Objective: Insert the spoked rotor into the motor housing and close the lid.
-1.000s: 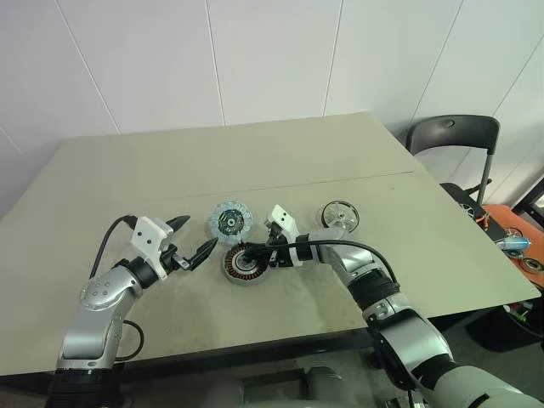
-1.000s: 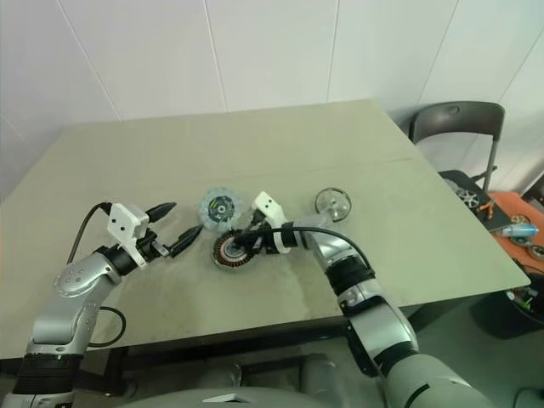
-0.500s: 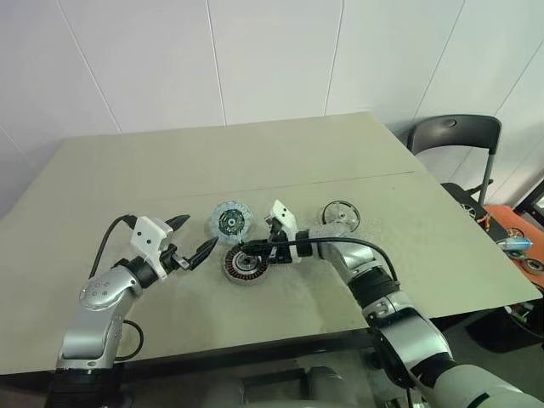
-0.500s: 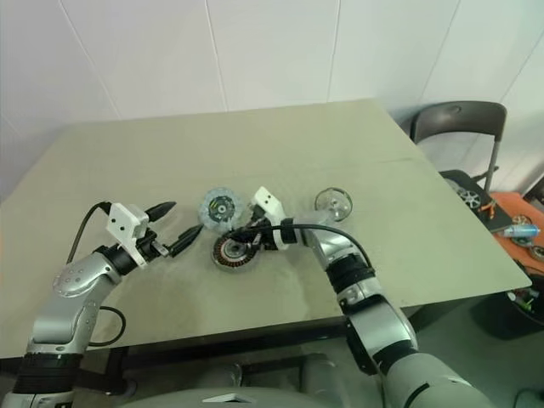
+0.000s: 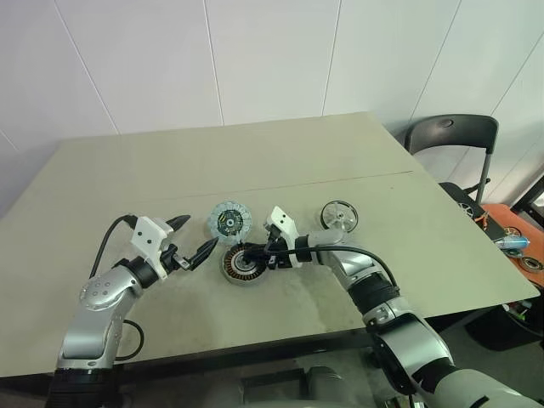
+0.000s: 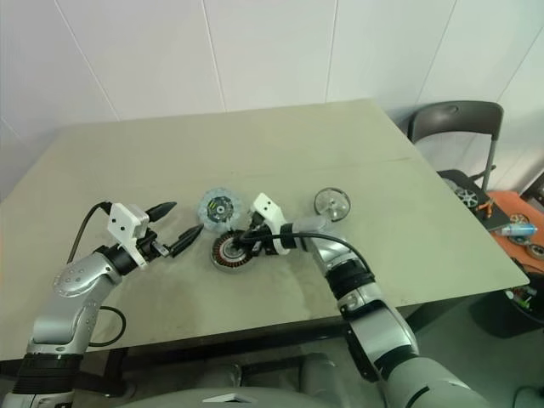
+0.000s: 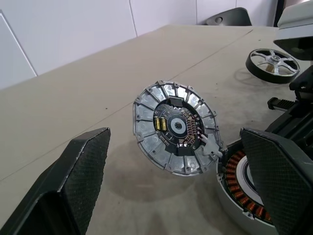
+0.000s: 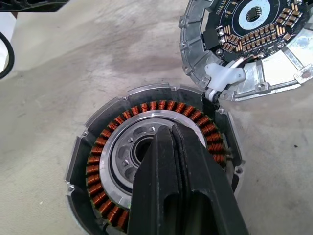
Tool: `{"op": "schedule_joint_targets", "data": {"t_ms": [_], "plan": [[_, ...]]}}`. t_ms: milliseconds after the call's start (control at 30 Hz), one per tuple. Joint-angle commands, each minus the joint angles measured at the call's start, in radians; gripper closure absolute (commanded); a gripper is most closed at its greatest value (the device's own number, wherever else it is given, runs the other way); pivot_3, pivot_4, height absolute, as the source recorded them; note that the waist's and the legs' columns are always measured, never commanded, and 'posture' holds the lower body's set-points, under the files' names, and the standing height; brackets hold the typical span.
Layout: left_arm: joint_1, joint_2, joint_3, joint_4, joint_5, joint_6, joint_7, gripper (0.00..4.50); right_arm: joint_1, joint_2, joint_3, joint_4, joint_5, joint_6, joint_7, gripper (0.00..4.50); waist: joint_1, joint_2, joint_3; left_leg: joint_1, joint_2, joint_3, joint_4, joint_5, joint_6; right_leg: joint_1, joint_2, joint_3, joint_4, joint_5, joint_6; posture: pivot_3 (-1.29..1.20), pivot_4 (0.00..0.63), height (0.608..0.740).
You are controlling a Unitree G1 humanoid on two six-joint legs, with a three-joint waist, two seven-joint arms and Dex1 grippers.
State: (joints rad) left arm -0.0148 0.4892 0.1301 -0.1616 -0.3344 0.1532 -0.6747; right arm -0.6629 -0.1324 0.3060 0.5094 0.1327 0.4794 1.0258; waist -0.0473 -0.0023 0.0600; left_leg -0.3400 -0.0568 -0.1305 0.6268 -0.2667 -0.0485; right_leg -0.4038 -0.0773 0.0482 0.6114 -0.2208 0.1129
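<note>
**Hovering over the open housing, rotor not yet in**

Working from the head cameras, I see my right gripper (image 5: 244, 252) with its two black fingers pressed together and nothing between them; the tips sit over the silvery centre of the motor housing (image 5: 241, 265). The right wrist view confirms it: closed fingers (image 8: 178, 181) lie across the hub, copper windings ringed around them. I cannot tell whether the tips touch the metal.

My left gripper (image 5: 192, 240) stands spread wide, empty, just to the left of the housing and pointing toward it. Its fingers (image 7: 80, 169) frame the lid and the housing edge in the left wrist view.

The lid (image 5: 229, 221) rests just beyond the right gripper's tips, leaning tilted against the far rim of the housing, circuit face showing; a white connector at its lower edge meets the housing rim.

The spoked rotor (image 5: 339, 216) lies flat on the table (image 5: 255, 161), behind the right wrist and to its right, apart from the housing.

Room: wide bare tabletop beyond the lid and to the left of the left gripper. The near table edge runs close under both forearms. A chair (image 5: 449, 136) stands off the far right corner.
</note>
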Motion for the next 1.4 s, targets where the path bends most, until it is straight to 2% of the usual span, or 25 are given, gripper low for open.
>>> {"op": "schedule_joint_targets", "data": {"t_ms": [33, 300, 567, 733, 833, 967, 1067, 1200, 1367, 1400], "plan": [[-0.014, 0.008, 0.000, -0.039, -0.002, 0.005, 0.001, 0.00, 0.018, 0.032, 0.014, -0.023, 0.006, -0.022, -0.003, 4.47, 0.001, 0.000, 0.000, 0.000, 0.000, 0.000, 0.000, 0.000, 0.000, 0.000, 0.000, 0.000, 0.000, 0.000, 0.000, 0.00, 0.000, 0.740], [-0.018, 0.009, -0.001, -0.044, 0.000, 0.015, 0.000, 0.00, 0.015, 0.071, -0.025, -0.019, 0.019, -0.072, -0.043, 4.47, 0.004, 0.000, 0.000, -0.001, 0.000, 0.000, 0.001, 0.000, 0.000, 0.000, 0.000, 0.000, 0.000, 0.000, 0.000, 0.00, 0.000, 0.740], [-0.023, 0.010, -0.002, -0.044, 0.001, 0.019, 0.003, 0.00, 0.044, 0.045, 0.041, -0.064, 0.017, 0.025, 0.036, 4.47, 0.003, 0.000, 0.000, -0.001, 0.000, 0.000, 0.000, 0.000, 0.000, 0.000, 0.000, 0.000, 0.000, 0.000, 0.000, 0.00, 0.000, 0.740], [-0.022, 0.010, -0.001, -0.048, 0.000, 0.022, 0.006, 0.00, 0.032, 0.053, 0.029, -0.028, -0.011, -0.025, -0.022, 4.47, 0.003, 0.000, 0.000, -0.001, 0.000, 0.000, 0.000, 0.000, 0.000, 0.000, 0.000, 0.000, 0.000, 0.000, 0.000, 0.00, 0.000, 0.740], [-0.021, 0.012, 0.003, -0.051, 0.000, 0.026, 0.006, 0.00, -0.004, 0.089, -0.039, 0.033, 0.002, -0.086, -0.112, 4.47, 0.001, 0.000, 0.000, -0.001, 0.000, 0.000, 0.000, 0.000, 0.000, 0.000, 0.000, 0.000, 0.000, 0.000, 0.000, 0.00, 0.000, 0.740], [-0.019, 0.013, 0.005, -0.058, -0.002, 0.031, 0.006, 0.00, -0.014, 0.072, -0.056, 0.006, 0.060, -0.037, -0.016, 4.47, 0.002, 0.000, 0.000, 0.000, 0.000, 0.000, 0.001, 0.000, 0.000, 0.000, 0.000, 0.000, 0.001, 0.000, 0.000, 0.00, 0.000, 0.740], [-0.018, 0.014, 0.005, -0.060, -0.003, 0.034, 0.005, 0.00, 0.024, 0.014, -0.023, -0.120, 0.137, 0.045, 0.158, 4.47, 0.004, 0.001, 0.001, -0.002, 0.000, -0.001, 0.001, 0.000, 0.000, -0.001, 0.000, 0.000, 0.000, 0.000, 0.000, 0.00, 0.000, 0.740], [-0.019, 0.013, 0.002, -0.062, -0.007, 0.037, 0.001, 0.00, 0.020, 0.000, -0.032, -0.137, 0.154, 0.071, 0.165, 4.47, 0.002, 0.000, 0.001, -0.002, 0.000, 0.000, 0.001, 0.000, 0.000, -0.001, -0.001, 0.000, 0.000, -0.001, 0.001, 0.00, 0.000, 0.740], [-0.016, 0.015, 0.003, -0.056, -0.007, 0.034, -0.005, 0.00, 0.003, -0.011, -0.047, -0.071, 0.102, 0.003, 0.084, 4.47, 0.003, 0.001, 0.001, -0.002, 0.000, 0.000, 0.001, 0.000, 0.000, -0.001, -0.001, -0.001, 0.001, -0.001, 0.001, 0.00, 0.000, 0.740], [-0.015, 0.016, 0.004, -0.055, -0.007, 0.033, -0.007, 0.00, 0.005, -0.020, -0.045, -0.078, 0.113, 0.013, 0.107, 4.47, 0.003, 0.001, 0.001, -0.002, 0.000, 0.000, 0.001, 0.000, 0.000, -0.001, -0.001, -0.001, 0.001, -0.001, 0.001, 0.00, 0.000, 0.740]]}}
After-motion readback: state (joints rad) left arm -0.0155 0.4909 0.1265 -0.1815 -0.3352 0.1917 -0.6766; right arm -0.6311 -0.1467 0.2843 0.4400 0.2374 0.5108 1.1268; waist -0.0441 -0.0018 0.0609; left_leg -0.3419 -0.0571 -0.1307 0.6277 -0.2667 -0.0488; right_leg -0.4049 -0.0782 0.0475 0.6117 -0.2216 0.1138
